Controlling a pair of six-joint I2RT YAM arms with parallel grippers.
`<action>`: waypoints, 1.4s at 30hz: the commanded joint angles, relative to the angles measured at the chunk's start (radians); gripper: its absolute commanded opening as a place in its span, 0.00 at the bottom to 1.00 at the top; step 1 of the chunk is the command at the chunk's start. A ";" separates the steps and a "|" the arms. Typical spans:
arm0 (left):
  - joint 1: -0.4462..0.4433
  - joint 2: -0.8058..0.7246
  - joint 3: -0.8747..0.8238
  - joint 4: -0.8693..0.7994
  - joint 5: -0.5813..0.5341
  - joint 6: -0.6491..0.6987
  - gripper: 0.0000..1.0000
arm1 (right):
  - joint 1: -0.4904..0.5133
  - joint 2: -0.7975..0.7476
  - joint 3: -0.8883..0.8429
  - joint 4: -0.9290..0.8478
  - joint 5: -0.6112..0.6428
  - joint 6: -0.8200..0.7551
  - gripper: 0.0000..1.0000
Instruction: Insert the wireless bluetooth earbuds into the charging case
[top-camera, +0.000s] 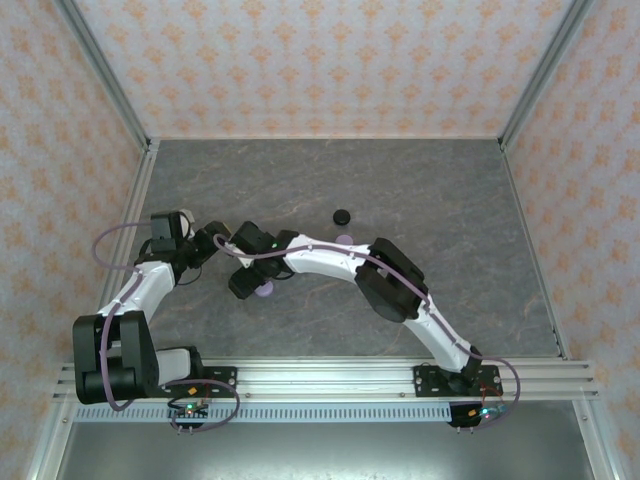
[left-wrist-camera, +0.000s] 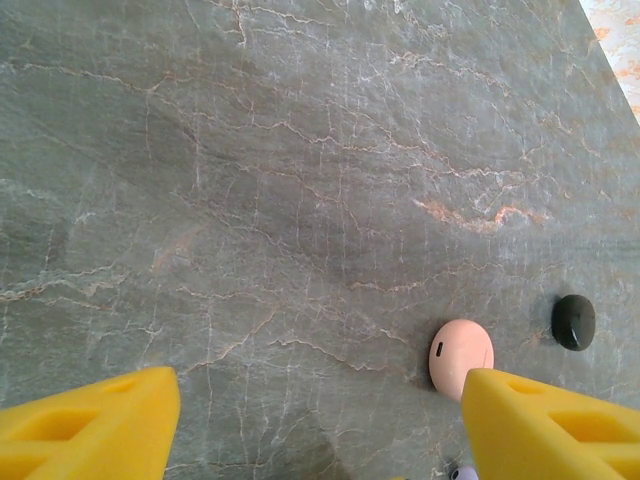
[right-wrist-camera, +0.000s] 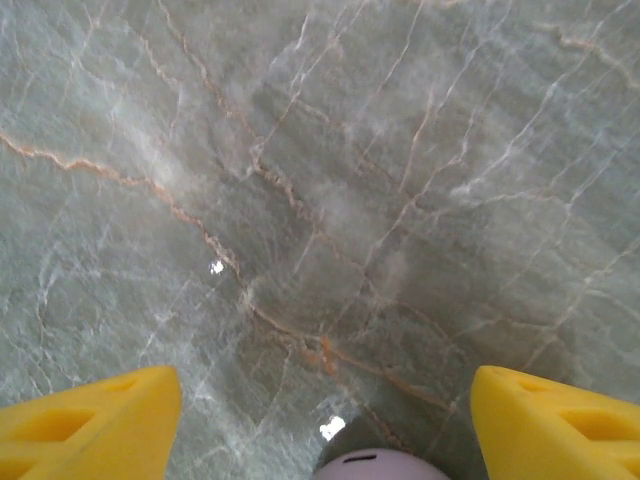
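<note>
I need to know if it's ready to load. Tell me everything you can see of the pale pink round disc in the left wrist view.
The pink disc is round and domed, smooth pale pink plastic by its look, with a short dark slot near its left edge. It lies flat on the grey veined table; no open lid shows. The left gripper's yellow finger overlaps its lower right edge; whether they touch I cannot tell. A black disc lies apart to its right.

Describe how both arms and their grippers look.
Both the left arm and right arm have white links, black joints and a thin purple cable looping alongside. The left gripper and right gripper have bright yellow wedge-shaped fingers with cut-out slots.
</note>
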 joint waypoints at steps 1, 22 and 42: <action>0.005 0.000 -0.010 -0.012 0.015 0.000 0.74 | 0.008 -0.004 0.012 -0.041 -0.005 -0.029 0.75; 0.006 -0.006 -0.008 -0.032 0.013 0.005 0.75 | 0.023 -0.158 -0.194 -0.014 -0.070 -0.054 0.70; 0.006 -0.055 -0.007 -0.074 -0.048 0.015 0.76 | 0.058 -0.148 -0.126 -0.034 0.030 -0.138 0.74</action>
